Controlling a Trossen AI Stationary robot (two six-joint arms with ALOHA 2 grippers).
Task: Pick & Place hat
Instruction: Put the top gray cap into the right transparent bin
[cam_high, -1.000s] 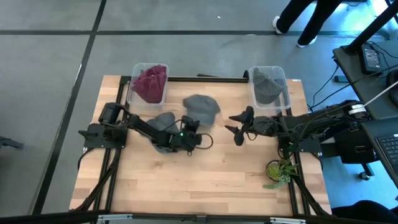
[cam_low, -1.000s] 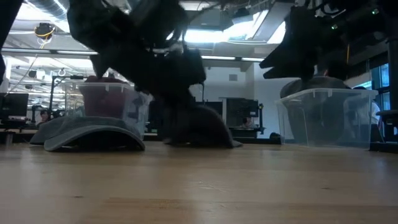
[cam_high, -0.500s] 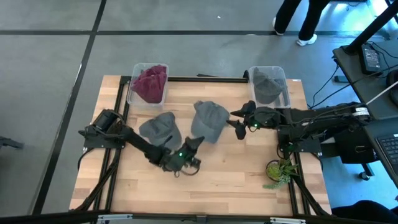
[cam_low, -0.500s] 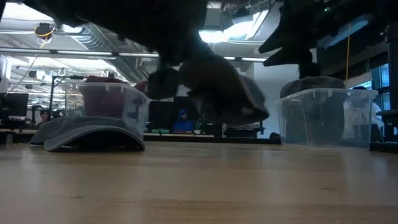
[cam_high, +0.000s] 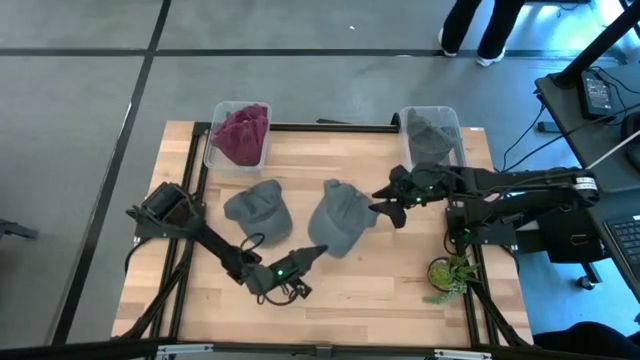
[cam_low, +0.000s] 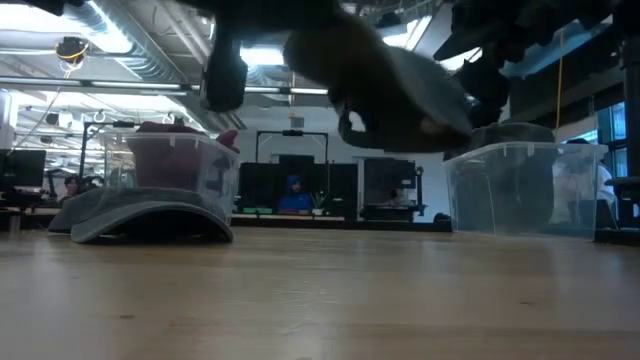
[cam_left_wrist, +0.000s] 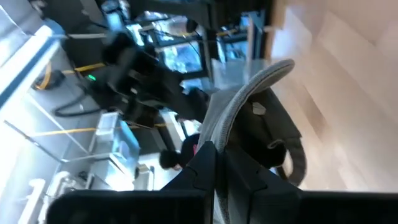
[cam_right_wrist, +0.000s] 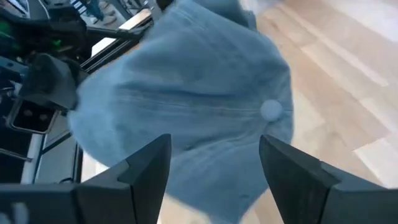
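Hat in play: your grey cap (cam_high: 338, 218) is up off the surface (cam_high: 380, 290), roughly dead centre of it, hanging between the two arms. In the low view (cam_low: 390, 85) it's clearly airborne, nothing under it.
Left pincer: your left pincer (cam_high: 310, 254) sits at about 7 o'clock from the cap, fingers pinched together on the brim edge. The left wrist view shows the brim (cam_left_wrist: 249, 102) running right into the closed fingers (cam_left_wrist: 205, 165).
Right pincer: your right pincer (cam_high: 392, 205) is at 3 o'clock from the cap, just beside the crown. Its fingers (cam_right_wrist: 140, 171) are spread apart with the cap's crown (cam_right_wrist: 193, 106) filling the view past them, not clamped on anything.
Other cap: a second grey cap (cam_high: 258, 208) lies flat on the surface at 9 o'clock from the lifted one, near it but apart.
Bins: clear bin with a dark red cloth bundle (cam_high: 240, 135) at the far left of the surface, and another clear bin (cam_high: 433, 140) with grey caps in it at the far right.
Extras: small green plant (cam_high: 447, 273) at the near right corner, and a person's legs (cam_high: 480, 30) on the floor beyond the surface.
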